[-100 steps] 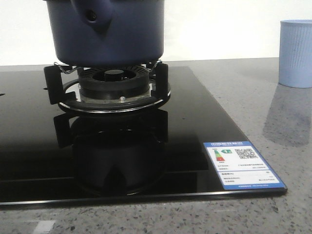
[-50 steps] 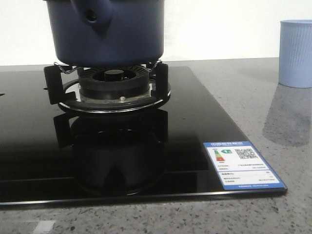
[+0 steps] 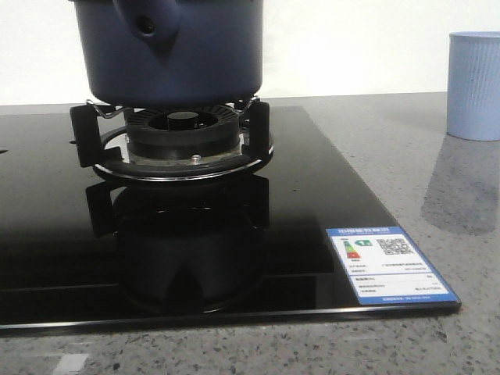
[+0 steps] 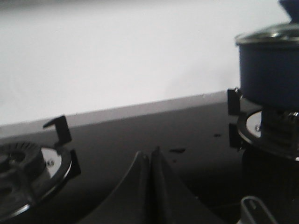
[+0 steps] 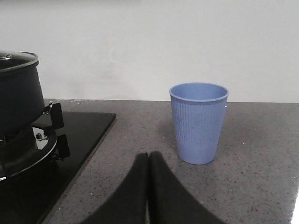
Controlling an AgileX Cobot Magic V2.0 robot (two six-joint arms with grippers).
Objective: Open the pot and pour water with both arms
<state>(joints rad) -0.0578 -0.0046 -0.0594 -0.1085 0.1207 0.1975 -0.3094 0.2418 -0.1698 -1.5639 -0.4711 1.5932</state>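
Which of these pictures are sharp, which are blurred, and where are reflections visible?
Front view: sharp; the glossy black stove top mirrors the pot and its burner. Left wrist view: soft and dim, the pot blurred, the left gripper a dark shape. Right wrist view: evenly lit, the cup clear, the right gripper out of focus.

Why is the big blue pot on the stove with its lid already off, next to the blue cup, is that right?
Not quite. The pot is on the stove, with the cup beside it, but its lid is on, as the left wrist view shows.
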